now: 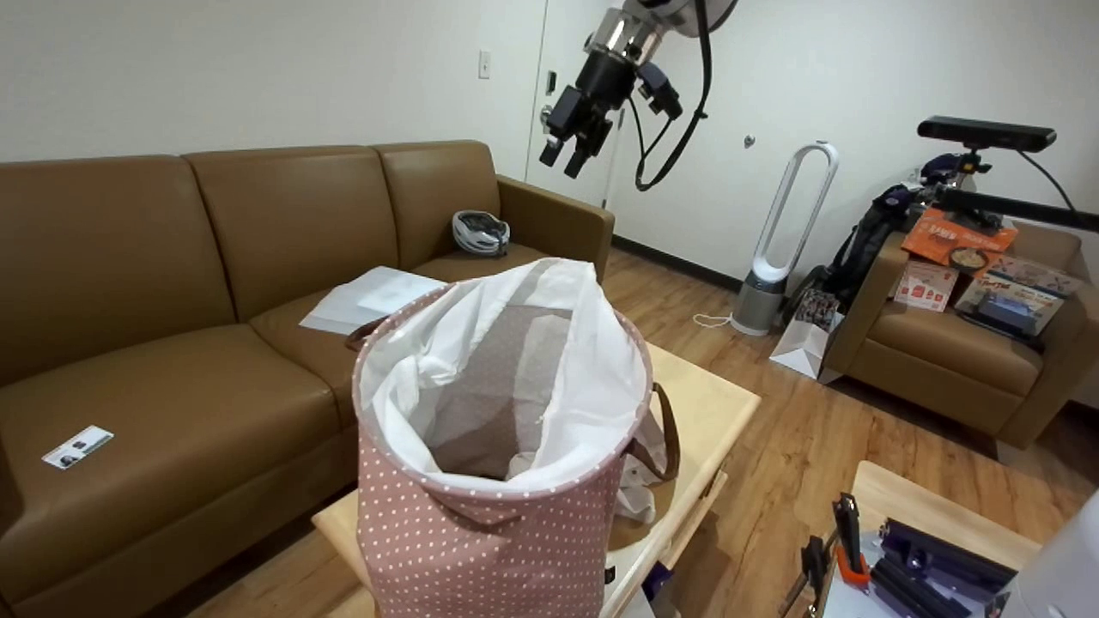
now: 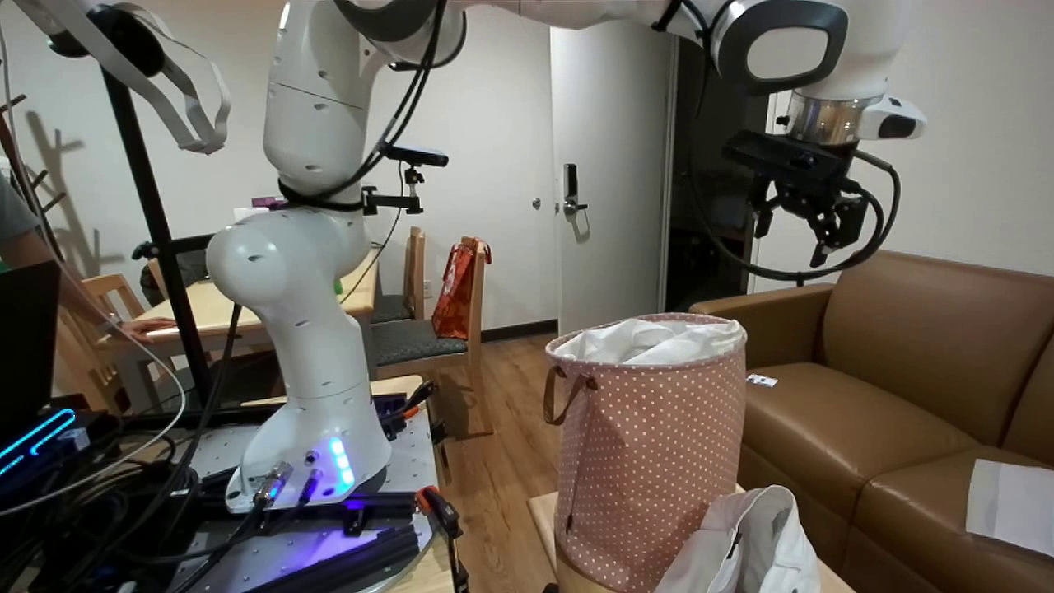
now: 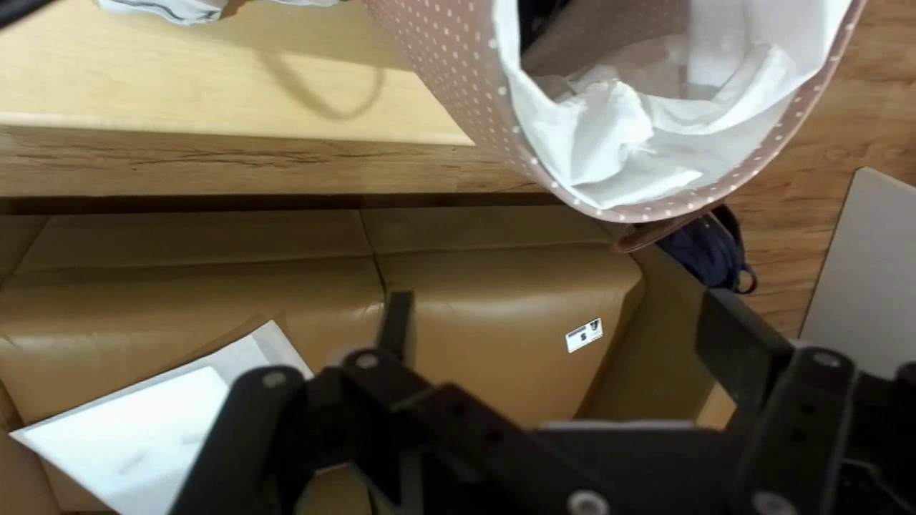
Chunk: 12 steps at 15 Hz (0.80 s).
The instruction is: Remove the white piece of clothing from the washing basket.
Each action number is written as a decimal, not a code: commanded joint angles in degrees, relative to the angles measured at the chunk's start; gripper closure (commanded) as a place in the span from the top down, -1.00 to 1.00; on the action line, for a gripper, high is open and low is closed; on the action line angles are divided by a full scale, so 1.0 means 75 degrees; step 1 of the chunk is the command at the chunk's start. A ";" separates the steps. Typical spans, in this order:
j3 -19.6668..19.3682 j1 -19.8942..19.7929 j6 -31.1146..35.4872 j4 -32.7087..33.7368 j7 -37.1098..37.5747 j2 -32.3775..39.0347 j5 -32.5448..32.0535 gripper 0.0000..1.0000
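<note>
Wrist view shows the downturned pincer (image 3: pixel 558 311) spread, apart from the basket (image 3: pixel 461 68).

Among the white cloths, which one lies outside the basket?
The white cloth on the table, beside the dotted basket; the other white fabric sits in the basket's opening.

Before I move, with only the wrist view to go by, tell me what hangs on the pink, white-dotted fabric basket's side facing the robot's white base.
Observer: A brown strap handle hangs there, near the top of the basket, as both exterior views show.
Operator: Name anything on the brown leather-look sofa that I'm missing.
Observer: A rounded white-and-black helmet rests at one end, past the white papers.
Operator: Say whether anyone is in the room.
Observer: Yes: in an exterior view, a person's bare arm reaches to a pale wooden table beyond the robot's base.
</note>
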 commanded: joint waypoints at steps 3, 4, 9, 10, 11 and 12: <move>-0.0126 0.0743 -0.1031 -0.0073 -0.0173 -0.0314 -0.0400 1.00; -0.0119 0.0859 -0.1165 -0.0112 -0.0051 -0.0313 -0.0399 1.00; -0.0327 0.1537 -0.0476 -0.0693 0.1376 -0.0288 -0.1096 1.00; -0.0369 0.1613 -0.0140 -0.0845 0.1630 -0.0298 -0.1335 1.00; -0.0430 0.1702 0.0197 -0.1011 0.1957 -0.0316 -0.1611 1.00; -0.0501 0.1774 0.0525 -0.1179 0.2258 -0.0335 -0.1926 1.00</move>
